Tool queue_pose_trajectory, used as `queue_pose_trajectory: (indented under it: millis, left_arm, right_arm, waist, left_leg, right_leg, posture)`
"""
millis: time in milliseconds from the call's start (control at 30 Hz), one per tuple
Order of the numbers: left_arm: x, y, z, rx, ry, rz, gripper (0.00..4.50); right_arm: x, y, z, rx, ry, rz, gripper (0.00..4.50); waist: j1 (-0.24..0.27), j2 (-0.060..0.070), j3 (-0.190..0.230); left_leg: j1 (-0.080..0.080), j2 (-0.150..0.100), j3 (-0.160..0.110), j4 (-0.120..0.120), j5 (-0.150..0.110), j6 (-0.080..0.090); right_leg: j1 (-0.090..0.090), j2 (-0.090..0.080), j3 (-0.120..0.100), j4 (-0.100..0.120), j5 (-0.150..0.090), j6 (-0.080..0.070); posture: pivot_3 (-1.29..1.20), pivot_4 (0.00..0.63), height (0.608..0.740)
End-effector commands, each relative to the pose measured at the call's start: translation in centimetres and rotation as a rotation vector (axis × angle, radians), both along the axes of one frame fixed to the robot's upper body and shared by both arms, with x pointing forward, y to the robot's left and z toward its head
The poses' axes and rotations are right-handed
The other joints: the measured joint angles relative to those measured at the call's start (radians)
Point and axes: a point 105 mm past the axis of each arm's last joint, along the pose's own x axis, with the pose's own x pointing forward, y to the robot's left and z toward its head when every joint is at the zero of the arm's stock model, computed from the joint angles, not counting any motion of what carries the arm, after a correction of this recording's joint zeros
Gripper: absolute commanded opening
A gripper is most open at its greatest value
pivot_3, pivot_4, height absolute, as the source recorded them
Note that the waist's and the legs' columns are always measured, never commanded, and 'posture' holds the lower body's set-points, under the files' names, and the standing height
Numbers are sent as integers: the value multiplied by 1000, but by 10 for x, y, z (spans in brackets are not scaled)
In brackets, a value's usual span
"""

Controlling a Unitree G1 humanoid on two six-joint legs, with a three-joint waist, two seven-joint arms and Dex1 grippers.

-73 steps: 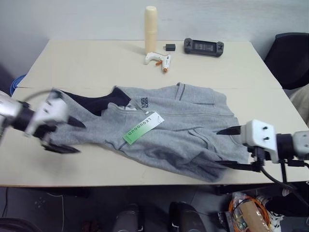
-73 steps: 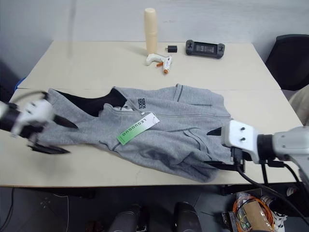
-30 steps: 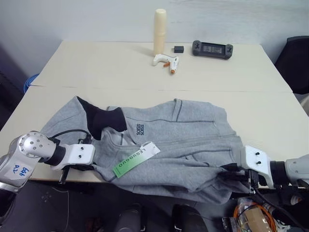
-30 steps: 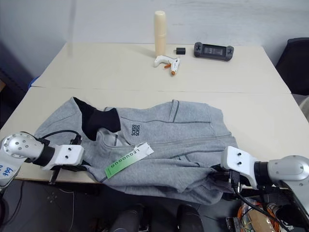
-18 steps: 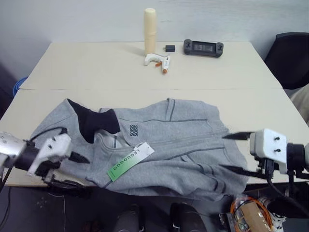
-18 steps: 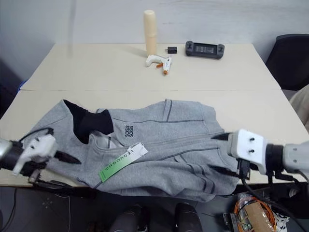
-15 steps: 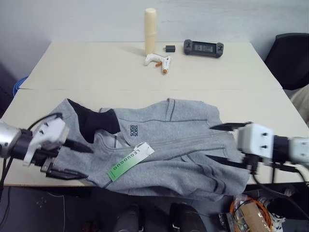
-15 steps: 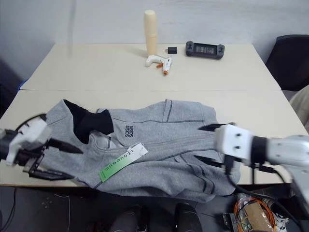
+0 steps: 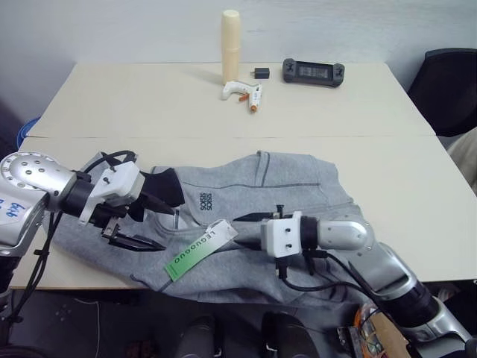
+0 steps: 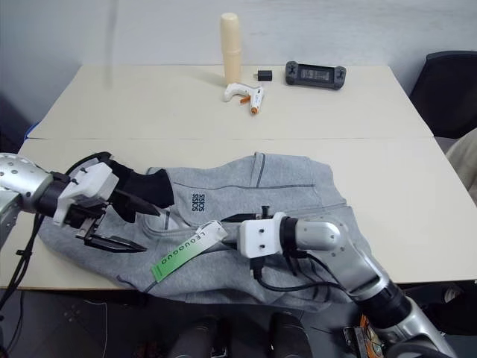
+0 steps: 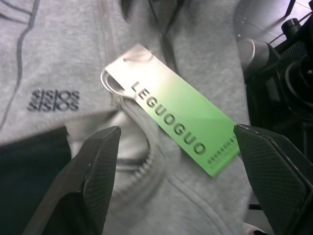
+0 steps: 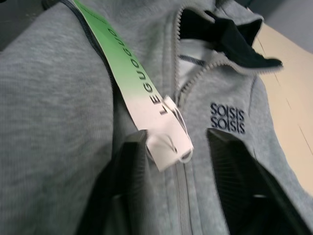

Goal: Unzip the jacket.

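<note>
While the jacket lies flat at the tabletop's near edge, the left claw gapes beside its collar, likely to pin it; right wrist view: right claw, narrowed but empty, straddles the hang tag toward the zip

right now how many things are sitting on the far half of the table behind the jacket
4, grouped near the far edge: a tall cream cylinder, a small white glue gun in front of it, a small black block beside that, and a black handheld controller furthest right. Nothing appears hidden.
</note>
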Motion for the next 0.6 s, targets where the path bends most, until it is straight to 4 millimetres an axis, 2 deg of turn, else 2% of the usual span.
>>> queue_pose_trajectory:
  millis: [33, 167, 367, 567, 600]
  left_arm:
    - [0, -1, 4, 3, -18, -2, 3890]
    - [-1, -1, 4, 7, -23, -4, 3890]
    - [0, -1, 3, 15, -38, -6, 3890]
    - [3, -4, 5, 9, -48, -12, 3890]
    - [3, -4, 5, 8, -50, -13, 3890]
  right_arm:
    - [-2, 12, 1, 5, -56, 35, 894]
    - [-6, 12, -9, -51, -98, 71, 894]
    - [-12, 6, -6, -43, -103, 72, 894]
    - [-13, 4, -12, -70, -153, 40, 2790]
    - [-12, 1, -12, -77, -158, 29, 2790]
  waist:
    - [-1, 0, 0]
    - [-2, 0, 0]
    - [1, 0, 0]
    - [0, 0, 0]
    - [0, 0, 0]
  left_leg:
    - [0, 0, 0, 0, 0, 0]
    - [0, 1, 0, 0, 0, 0]
    - [0, 1, 0, 0, 0, 0]
    - [0, 1, 0, 1, 0, 0]
    - [0, 1, 0, 1, 0, 0]
  right_leg:
    - [0, 0, 0, 0, 0, 0]
    - [0, 0, 0, 0, 0, 0]
    - [0, 0, 0, 0, 0, 0]
    - [0, 0, 1, 0, 0, 0]
    - [0, 0, 1, 0, 0, 0]
  posture:
    - [0, 150, 740]
    - [0, 150, 740]
    - [0, 150, 740]
    - [0, 150, 740]
    - [0, 150, 740]
